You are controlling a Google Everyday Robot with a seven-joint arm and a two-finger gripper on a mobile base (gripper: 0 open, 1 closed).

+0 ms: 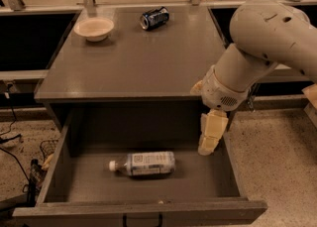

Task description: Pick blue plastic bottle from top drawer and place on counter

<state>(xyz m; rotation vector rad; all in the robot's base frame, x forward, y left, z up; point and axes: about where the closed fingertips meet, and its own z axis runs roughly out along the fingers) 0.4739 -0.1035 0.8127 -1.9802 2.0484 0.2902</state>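
Two things on counter [148,62], bowl [94,28], can [154,18], pincer [208,146] inside top drawer [138,213]

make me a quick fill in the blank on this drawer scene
The blue plastic bottle lies on its ____ in the top drawer.
Its cap points toward the picture's ____.
On the counter, a soda can lies beside a pale ____.
The pincer hangs over the drawer's ____ end in the picture, apart from the bottle.
Missing: side; left; bowl; right.
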